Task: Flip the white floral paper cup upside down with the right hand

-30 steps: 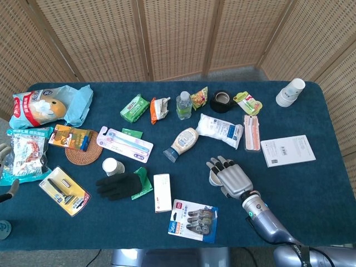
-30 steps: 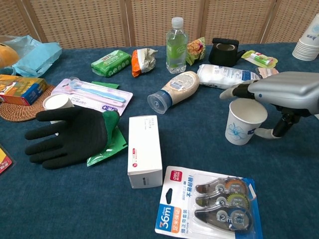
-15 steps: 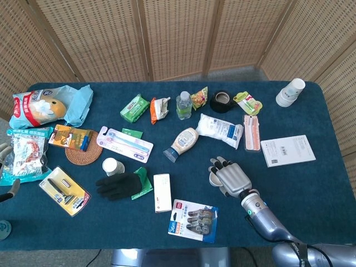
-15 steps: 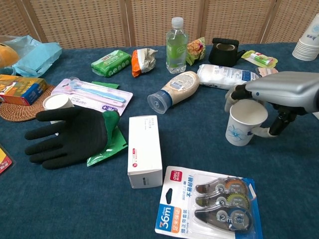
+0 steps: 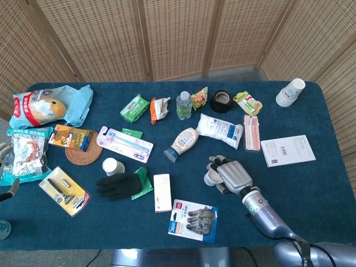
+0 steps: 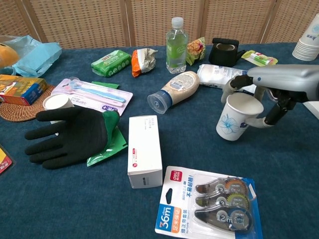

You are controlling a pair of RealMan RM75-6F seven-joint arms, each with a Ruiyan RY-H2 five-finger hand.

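Observation:
The white floral paper cup (image 6: 236,117) has a blue flower print and its mouth faces up, tilted toward the right. My right hand (image 6: 271,89) grips it from the right, fingers curled over the far rim and thumb on the near side. In the head view the right hand (image 5: 233,173) covers most of the cup (image 5: 209,178), whose white rim shows at its left. The cup looks slightly raised off the blue cloth. My left hand (image 5: 5,167) shows only at the left edge of the head view, away from the cup.
Around the cup lie a correction tape pack (image 6: 209,206), a white box (image 6: 144,149), a mayonnaise bottle (image 6: 174,91), a white pouch (image 6: 224,75) and a black glove (image 6: 67,135). A stack of paper cups (image 6: 308,46) stands at the far right. A white booklet (image 5: 287,150) lies right.
My right hand closed around the cup and tipped it rightward, lifting it a little; a second ago the cup stood upright on the cloth under the spread fingers.

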